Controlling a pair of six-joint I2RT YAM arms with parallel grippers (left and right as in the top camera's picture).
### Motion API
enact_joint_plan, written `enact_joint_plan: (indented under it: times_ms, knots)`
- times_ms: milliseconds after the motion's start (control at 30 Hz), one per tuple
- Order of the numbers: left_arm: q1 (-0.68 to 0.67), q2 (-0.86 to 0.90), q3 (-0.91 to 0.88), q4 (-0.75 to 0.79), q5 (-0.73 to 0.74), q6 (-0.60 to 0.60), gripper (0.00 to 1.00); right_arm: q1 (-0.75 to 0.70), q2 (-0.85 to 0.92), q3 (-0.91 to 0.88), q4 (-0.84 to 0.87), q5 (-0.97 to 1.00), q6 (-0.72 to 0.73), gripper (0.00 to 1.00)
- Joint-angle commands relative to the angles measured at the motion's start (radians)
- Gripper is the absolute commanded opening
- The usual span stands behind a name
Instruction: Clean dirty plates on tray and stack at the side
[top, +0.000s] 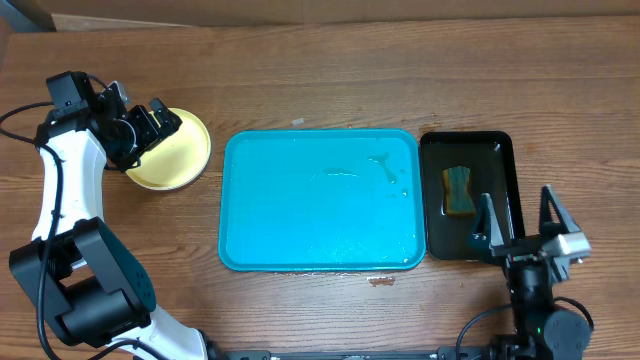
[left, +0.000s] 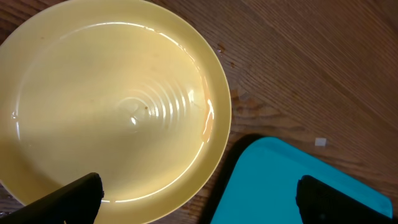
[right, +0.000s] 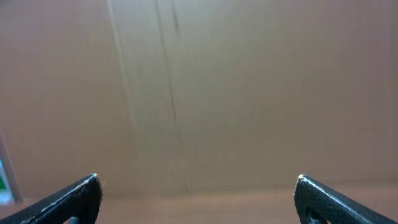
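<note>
The turquoise tray (top: 320, 200) lies in the middle of the table with nothing on it but a wet sheen. A pale yellow plate (top: 180, 155) rests on the wood just left of it, looking stained orange-brown along its right inner rim and glossy in the left wrist view (left: 112, 106). My left gripper (top: 152, 122) hovers open over the plate's left part. In its own view the left gripper (left: 205, 198) spans the plate's rim and the tray's corner (left: 280, 180). My right gripper (top: 518, 212) stands open at the lower right, holding nothing (right: 198, 193).
A narrow black tray (top: 500, 150) sits right of the turquoise one, with a yellow-green sponge (top: 458, 190) in it. A small brown smear (top: 380, 281) marks the wood below the tray's front edge. The right wrist view shows only blurred brown surface.
</note>
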Motion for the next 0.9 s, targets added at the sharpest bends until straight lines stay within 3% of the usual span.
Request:
enact_joint_plan:
  times_ms: [0,267,600,867]
  knots:
    - [-0.002,-0.034,0.023,0.0,-0.002,0.016,1.0,-0.003,-0.012,-0.011,-0.083,0.005,-0.004,1.0]
    - [-0.002,-0.034,0.023,-0.001,-0.002,0.016,1.0,-0.003,-0.012,-0.011,-0.33,0.013,-0.004,1.0]
    - [-0.002,-0.034,0.023,-0.001,-0.002,0.016,1.0,-0.003,-0.012,-0.011,-0.323,0.024,-0.008,1.0]
    - [-0.002,-0.034,0.023,-0.001,-0.002,0.016,1.0,-0.003,-0.012,-0.011,-0.322,-0.025,-0.252,1.0]
